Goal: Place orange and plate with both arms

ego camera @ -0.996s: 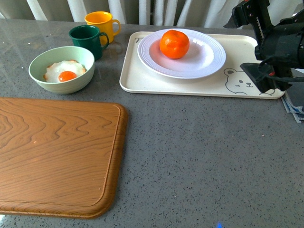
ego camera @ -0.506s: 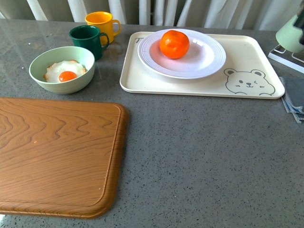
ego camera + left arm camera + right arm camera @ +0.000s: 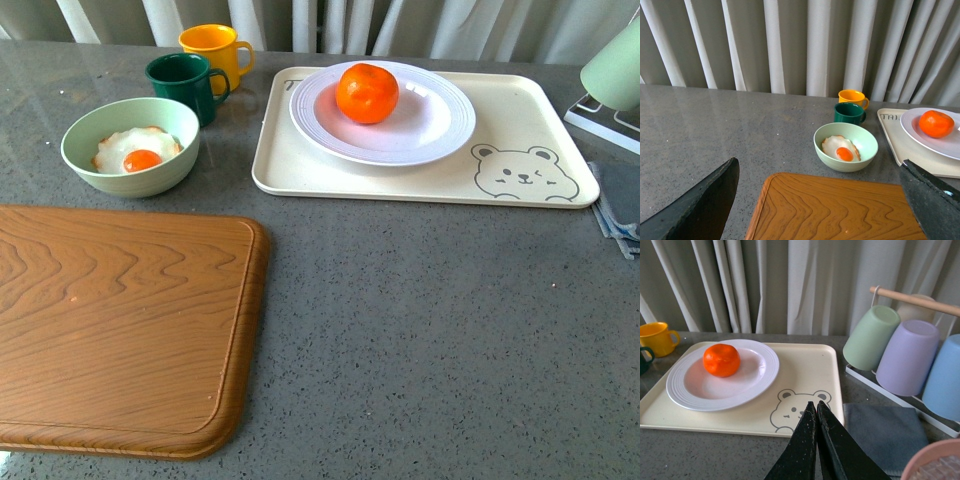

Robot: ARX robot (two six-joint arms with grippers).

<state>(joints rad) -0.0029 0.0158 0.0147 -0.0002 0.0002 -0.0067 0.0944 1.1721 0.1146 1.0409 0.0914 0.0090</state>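
Note:
The orange (image 3: 367, 92) rests in the white ridged plate (image 3: 440, 135), which stands on the cream bear-print tray (image 3: 520, 120) at the back of the table. Neither arm shows in the front view. In the left wrist view my left gripper (image 3: 822, 200) is open, its two black fingers wide apart over the wooden board (image 3: 840, 210), far from the orange (image 3: 936, 123) and the plate (image 3: 920, 137). In the right wrist view my right gripper (image 3: 816, 405) is shut with nothing in it, on the near side of the tray (image 3: 805, 370), with the orange (image 3: 721, 360) on the plate (image 3: 690, 390) beyond.
A pale-green bowl (image 3: 100, 170) with a fried egg, a dark green mug (image 3: 183, 85) and a yellow mug (image 3: 213, 50) stand left of the tray. A large wooden cutting board (image 3: 110, 320) fills the front left. A cup rack (image 3: 905, 350) and a grey cloth (image 3: 885, 435) lie at the right.
My right arm, which stood over the tray's right end earlier, has gone out of the front view. The orange, plate and tray have not moved.

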